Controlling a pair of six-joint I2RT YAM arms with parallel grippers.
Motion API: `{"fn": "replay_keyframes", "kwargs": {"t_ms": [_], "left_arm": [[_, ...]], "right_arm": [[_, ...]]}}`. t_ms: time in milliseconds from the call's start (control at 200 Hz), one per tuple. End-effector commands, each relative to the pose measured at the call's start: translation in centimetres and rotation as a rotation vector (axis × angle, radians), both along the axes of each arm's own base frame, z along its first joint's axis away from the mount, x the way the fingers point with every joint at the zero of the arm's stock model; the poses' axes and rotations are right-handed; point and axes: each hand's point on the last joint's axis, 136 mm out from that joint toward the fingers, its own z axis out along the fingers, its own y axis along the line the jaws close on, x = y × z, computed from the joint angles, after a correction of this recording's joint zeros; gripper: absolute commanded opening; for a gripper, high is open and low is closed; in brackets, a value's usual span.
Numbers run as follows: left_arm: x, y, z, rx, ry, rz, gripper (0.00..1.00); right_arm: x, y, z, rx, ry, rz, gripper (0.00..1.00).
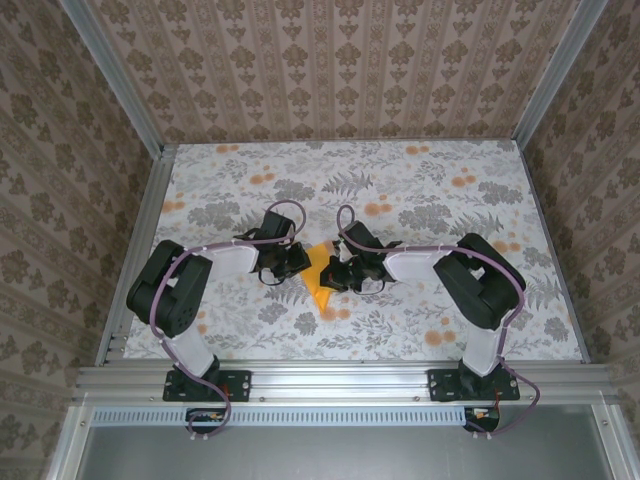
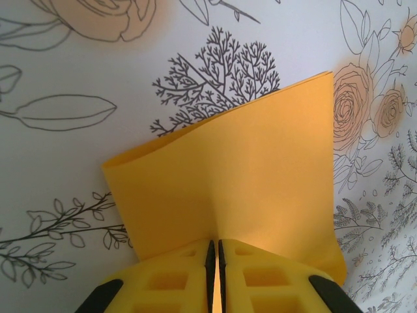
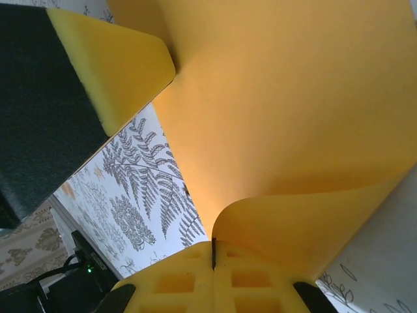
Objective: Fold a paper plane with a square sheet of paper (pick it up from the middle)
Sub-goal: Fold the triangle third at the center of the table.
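The square sheet of paper (image 1: 319, 277), bright orange-yellow, hangs between both grippers at the middle of the table, lifted and bent rather than flat. My left gripper (image 1: 299, 262) is shut on its left edge. In the left wrist view the sheet (image 2: 241, 176) rises from the closed fingertips (image 2: 215, 242) with a soft vertical bend. My right gripper (image 1: 334, 273) is shut on the opposite edge, and the paper (image 3: 287, 111) curls over from its closed tips (image 3: 213, 245). The left gripper's yellow pad (image 3: 114, 62) presses the sheet at the upper left. The paper is a bent sheet, not a dart shape.
A floral tablecloth (image 1: 430, 190) covers the table, framed by aluminium rails (image 1: 340, 380) at the near edge and patterned walls (image 1: 340, 60) behind and at the sides. Both arm bases (image 1: 195, 385) stand at the front. Open cloth lies to the back and both sides.
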Motion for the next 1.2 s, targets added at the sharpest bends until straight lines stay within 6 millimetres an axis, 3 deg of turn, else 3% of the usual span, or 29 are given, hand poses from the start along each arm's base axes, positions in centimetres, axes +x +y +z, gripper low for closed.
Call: {"fn": "replay_keyframes", "kwargs": {"t_ms": [0, 1195], "left_arm": [[-1.0, 0.6, -1.6, 0.049, 0.05, -0.02, 0.14], [-1.2, 0.4, -1.8, 0.049, 0.055, -0.03, 0.14]], "right_arm": [[0.8, 0.6, -0.1, 0.003, -0.015, -0.009, 0.03], [0.6, 0.7, -1.5, 0.001, 0.016, -0.007, 0.04]]}}
